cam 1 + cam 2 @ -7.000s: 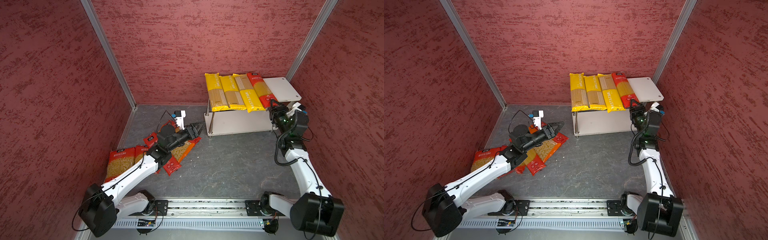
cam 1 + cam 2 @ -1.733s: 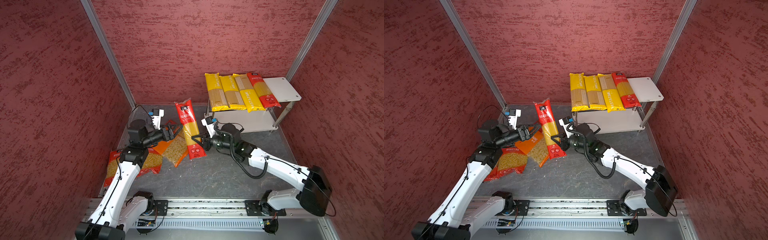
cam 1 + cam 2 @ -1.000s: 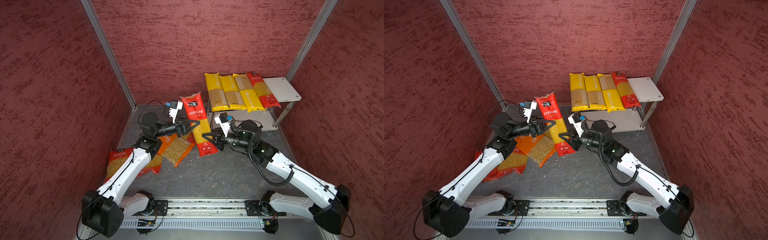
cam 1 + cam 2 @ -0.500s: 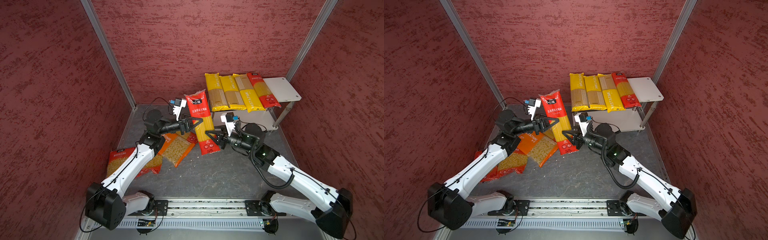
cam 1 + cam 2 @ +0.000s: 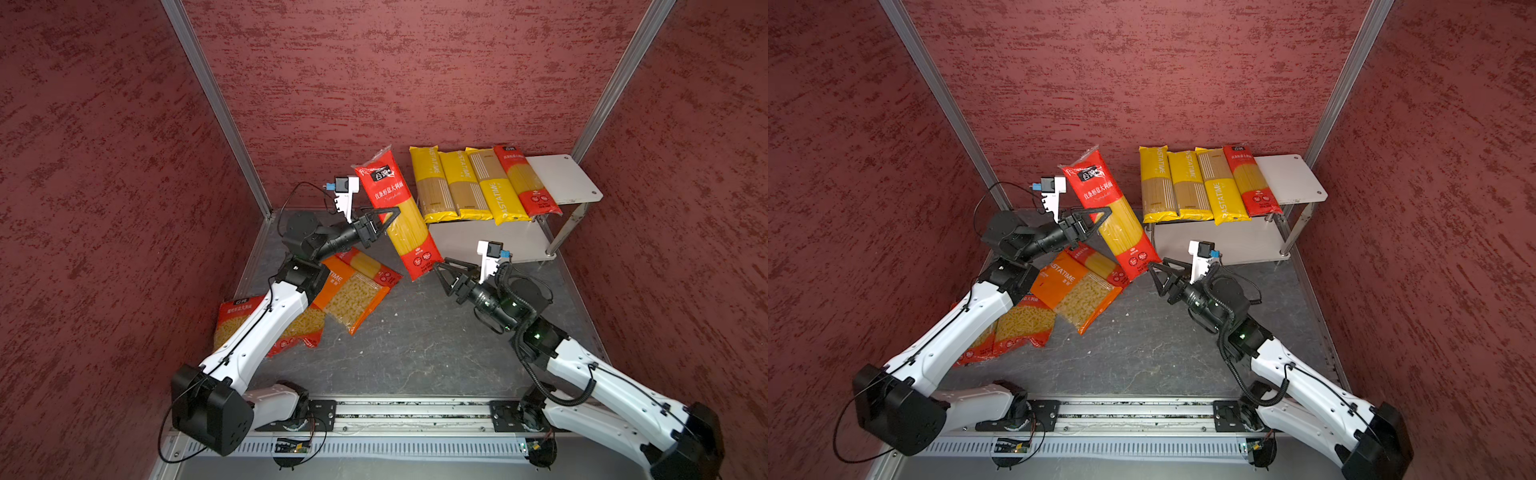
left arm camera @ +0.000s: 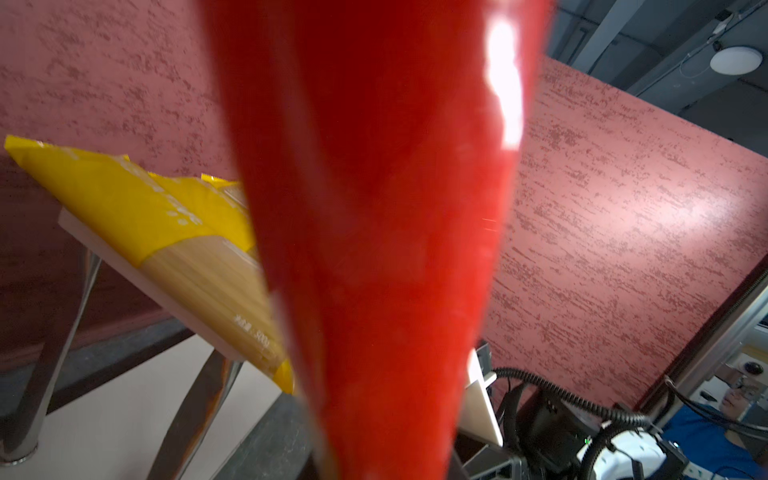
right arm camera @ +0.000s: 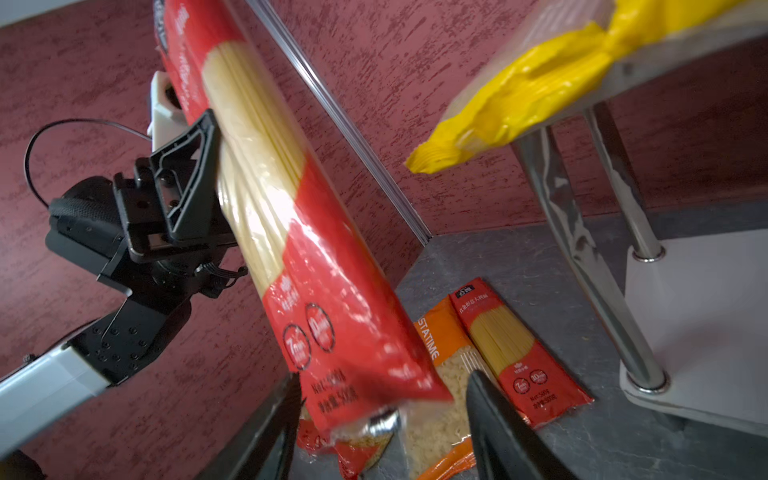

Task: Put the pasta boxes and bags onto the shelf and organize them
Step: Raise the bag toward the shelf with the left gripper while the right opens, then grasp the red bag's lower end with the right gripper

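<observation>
Red plastic with a clear window of yellow strands, the held spaghetti pack (image 5: 399, 212) hangs tilted in the air in both top views, its top end toward 11 o'clock and its bottom end toward 5 o'clock. The left gripper (image 5: 392, 216) reaches in from 9 o'clock and is clamped across the pack's middle. In the right wrist view one of the left gripper's black fingers (image 7: 206, 153) presses flat against the pack's side.

The right gripper (image 5: 440, 278) sits at the pack's lower end with its jaws spread wide. In its wrist view the two fingers stand either side of the bottom seam with gaps showing, gripping nothing.

At 2 o'clock from the held pack stands the shelf (image 5: 569, 178). Its top board carries three yellow spaghetti packs (image 5: 459, 185) and a shelved red pack (image 5: 525, 183) side by side.

On the grey floor (image 5: 415, 340), at 7 o'clock from the held pack, lie an orange short-pasta pack (image 5: 357, 295), a floor red spaghetti pack (image 5: 374, 268) touching it, and wide red packs (image 5: 239, 320) partly under the left arm.
</observation>
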`<action>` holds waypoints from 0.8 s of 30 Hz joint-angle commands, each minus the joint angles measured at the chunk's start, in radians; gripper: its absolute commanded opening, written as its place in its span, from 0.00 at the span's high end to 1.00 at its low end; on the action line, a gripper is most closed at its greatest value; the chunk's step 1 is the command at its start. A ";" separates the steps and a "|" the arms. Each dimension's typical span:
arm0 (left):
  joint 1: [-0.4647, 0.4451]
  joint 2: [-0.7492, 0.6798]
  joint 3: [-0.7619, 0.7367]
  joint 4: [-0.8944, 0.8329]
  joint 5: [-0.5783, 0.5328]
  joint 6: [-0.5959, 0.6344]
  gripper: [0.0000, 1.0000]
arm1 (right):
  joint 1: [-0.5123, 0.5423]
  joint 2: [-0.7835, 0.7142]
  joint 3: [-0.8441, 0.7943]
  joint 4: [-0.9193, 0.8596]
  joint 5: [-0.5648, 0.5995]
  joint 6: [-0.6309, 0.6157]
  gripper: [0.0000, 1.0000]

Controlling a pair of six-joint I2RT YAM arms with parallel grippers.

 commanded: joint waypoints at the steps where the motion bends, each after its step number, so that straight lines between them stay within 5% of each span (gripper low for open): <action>1: -0.037 0.001 0.086 0.172 -0.140 -0.017 1.00 | 0.000 -0.007 -0.042 0.202 0.069 0.189 0.35; 10: -0.096 0.047 0.146 0.174 -0.251 -0.048 1.00 | 0.014 0.014 -0.134 0.525 0.059 0.235 0.36; 18: -0.136 0.072 0.161 0.192 -0.271 -0.144 1.00 | 0.006 0.069 -0.101 0.577 0.088 0.182 0.32; 24: -0.168 0.081 0.189 0.158 -0.275 -0.157 1.00 | -0.015 0.126 -0.063 0.664 0.041 0.179 0.40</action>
